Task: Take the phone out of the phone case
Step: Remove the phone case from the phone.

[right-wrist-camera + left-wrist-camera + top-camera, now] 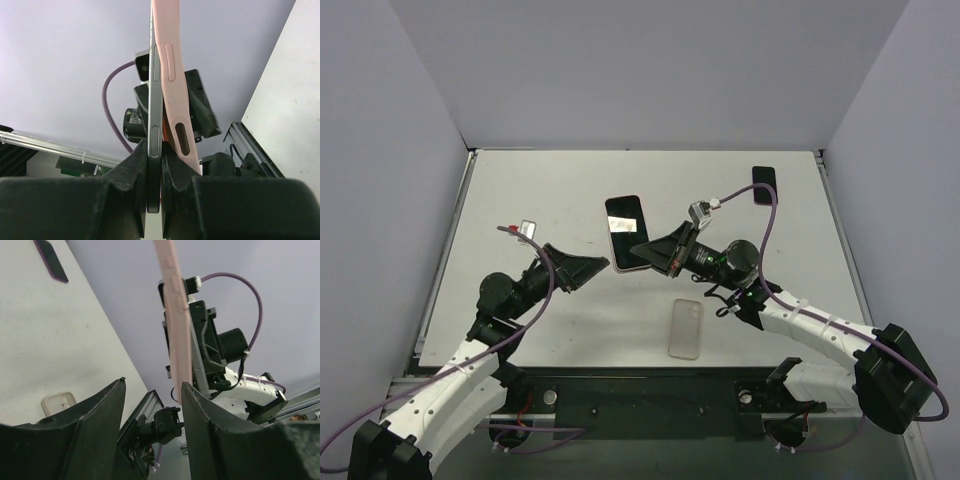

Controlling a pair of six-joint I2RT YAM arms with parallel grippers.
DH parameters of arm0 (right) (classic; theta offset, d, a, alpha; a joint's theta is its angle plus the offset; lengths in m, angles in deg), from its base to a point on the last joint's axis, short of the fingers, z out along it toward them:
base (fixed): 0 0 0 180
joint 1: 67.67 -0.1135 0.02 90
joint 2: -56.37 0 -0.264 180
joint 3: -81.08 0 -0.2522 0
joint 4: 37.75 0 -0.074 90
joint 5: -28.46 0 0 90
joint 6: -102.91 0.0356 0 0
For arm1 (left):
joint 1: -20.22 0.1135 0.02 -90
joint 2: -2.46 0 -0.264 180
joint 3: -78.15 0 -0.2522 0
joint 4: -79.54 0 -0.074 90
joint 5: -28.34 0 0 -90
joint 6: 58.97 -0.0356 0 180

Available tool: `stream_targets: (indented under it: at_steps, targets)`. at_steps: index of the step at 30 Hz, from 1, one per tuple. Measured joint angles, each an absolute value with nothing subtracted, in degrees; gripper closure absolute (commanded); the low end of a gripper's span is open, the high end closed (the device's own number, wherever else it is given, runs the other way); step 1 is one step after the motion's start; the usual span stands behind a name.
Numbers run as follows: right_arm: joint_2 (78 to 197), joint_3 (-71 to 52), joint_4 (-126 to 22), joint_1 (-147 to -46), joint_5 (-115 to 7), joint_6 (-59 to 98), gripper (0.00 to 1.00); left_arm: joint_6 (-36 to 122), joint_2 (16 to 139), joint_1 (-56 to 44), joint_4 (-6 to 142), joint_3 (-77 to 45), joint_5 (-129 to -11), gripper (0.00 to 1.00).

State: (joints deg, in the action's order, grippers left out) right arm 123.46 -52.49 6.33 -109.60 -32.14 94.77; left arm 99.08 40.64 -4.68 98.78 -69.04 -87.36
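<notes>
The phone (624, 226), screen up, sits in a pink case (631, 268) and is held above the table. My right gripper (642, 250) is shut on the phone's right edge. In the right wrist view the dark phone edge (155, 110) is pinched between the fingers (136, 165), and the pink case (172, 75) bows away from the phone outside the right finger. My left gripper (603, 265) is open at the phone's lower left corner. In the left wrist view the pink case edge (176, 315) ends just above the right finger (200, 405). I cannot tell whether they touch.
A clear empty case (686, 327) lies on the table in front of the right arm; it also shows in the left wrist view (59, 402). A dark phone (764, 186) lies at the far right, also in the left wrist view (50, 260).
</notes>
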Motion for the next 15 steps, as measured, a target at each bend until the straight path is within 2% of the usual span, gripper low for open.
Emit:
stream_targets:
  at_steps: [3, 8, 15]
  targets:
    - [122.52, -53.04, 7.07, -109.28, -32.05, 95.21, 1.00, 98.25, 43.24, -6.45, 98.08, -69.04, -87.33, 0.32]
    - [121.58, -53.65, 7.93, -109.21, -31.92, 95.60, 1.00, 97.92, 45.82, -9.10, 99.21, -69.00, -87.44, 0.27]
    - [121.38, -53.80, 8.43, -109.21, -31.66, 95.93, 1.00, 97.86, 45.51, -10.23, 100.59, -68.98, -87.25, 0.24]
